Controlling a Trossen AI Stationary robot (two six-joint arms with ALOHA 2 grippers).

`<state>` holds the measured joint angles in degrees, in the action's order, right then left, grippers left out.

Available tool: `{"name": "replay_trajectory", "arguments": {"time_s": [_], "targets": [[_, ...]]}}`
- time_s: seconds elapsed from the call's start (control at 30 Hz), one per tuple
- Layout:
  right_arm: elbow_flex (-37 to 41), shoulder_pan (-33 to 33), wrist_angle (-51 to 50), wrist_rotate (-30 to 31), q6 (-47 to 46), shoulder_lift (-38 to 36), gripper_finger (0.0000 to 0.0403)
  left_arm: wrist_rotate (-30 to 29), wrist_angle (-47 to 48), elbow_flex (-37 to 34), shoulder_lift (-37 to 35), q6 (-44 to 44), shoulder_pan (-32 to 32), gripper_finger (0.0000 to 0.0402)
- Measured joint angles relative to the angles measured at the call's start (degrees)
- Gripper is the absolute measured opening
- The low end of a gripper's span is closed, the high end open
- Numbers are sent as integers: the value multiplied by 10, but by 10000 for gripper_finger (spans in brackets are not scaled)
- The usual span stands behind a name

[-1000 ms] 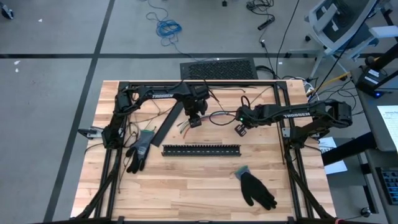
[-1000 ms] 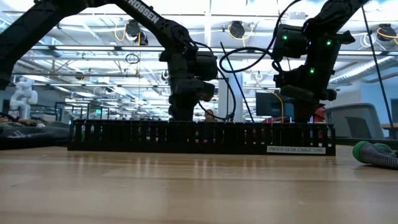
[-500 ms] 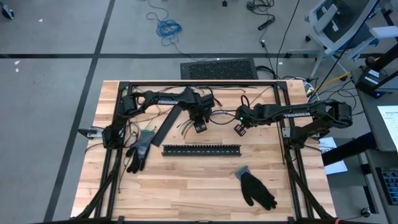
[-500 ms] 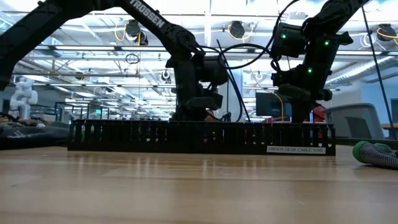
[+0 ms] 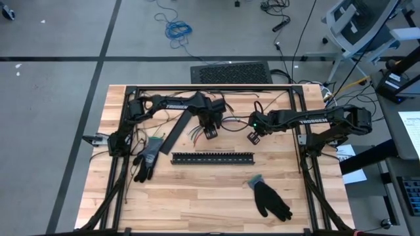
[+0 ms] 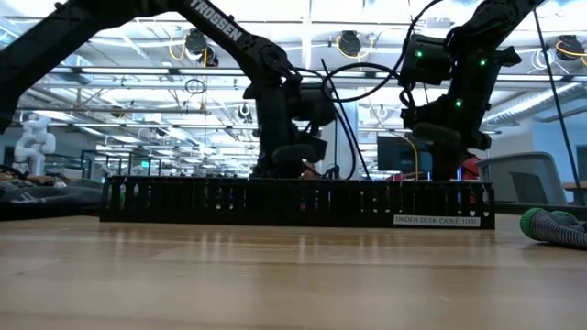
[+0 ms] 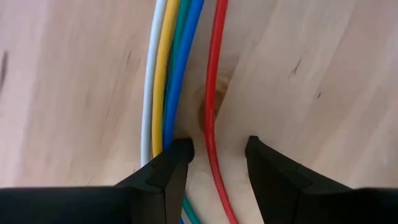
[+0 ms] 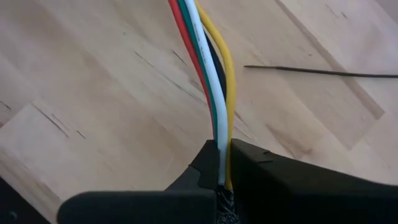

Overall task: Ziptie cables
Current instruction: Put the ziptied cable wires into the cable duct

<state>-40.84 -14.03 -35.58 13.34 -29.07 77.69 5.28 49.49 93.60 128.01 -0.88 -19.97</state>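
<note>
Since a second ago your left pincer has come down to the table; over the last half second it hardly shifts.

High view: the bundle of thin coloured cables lies on the pale wooden table, stretched between the two arms, behind the long black slotted plastic strip. Your right pincer sits at the bundle's right end, the left one near its other end. Judged: one end pinned so the strands stay straight for gathering.

Low view: both arms come down behind the slotted strip; the cables are hidden by it.

Left wrist view: your left pincer is half open. Only the red wire runs between its fingers; the white, yellow, green and blue strands pass just outside one fingertip, touching it. The grip would miss most of the bundle as placed.

Right wrist view: your right pincer is clamped on the cables, strands fanning out ahead of it.
</note>
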Motion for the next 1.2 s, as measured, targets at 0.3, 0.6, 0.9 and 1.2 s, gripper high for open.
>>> {"name": "replay_trajectory", "arguments": {"time_s": [0.3, 0.6, 0.9, 1.2], "targets": [[0, 0, -4, -4, 0, 0, 0, 22, 2, -1, 0, 43, -6, 160], [0, -2, -6, -31, 11, 0, 0, 76, 0, -3, 0, 44, -7, 160], [0, -9, -6, -48, 21, 0, 0, 78, -7, -3, 0, 42, -7, 160], [0, -30, -5, -75, 23, 0, 0, 52, -13, 0, 1, 42, 0, 160]]}}
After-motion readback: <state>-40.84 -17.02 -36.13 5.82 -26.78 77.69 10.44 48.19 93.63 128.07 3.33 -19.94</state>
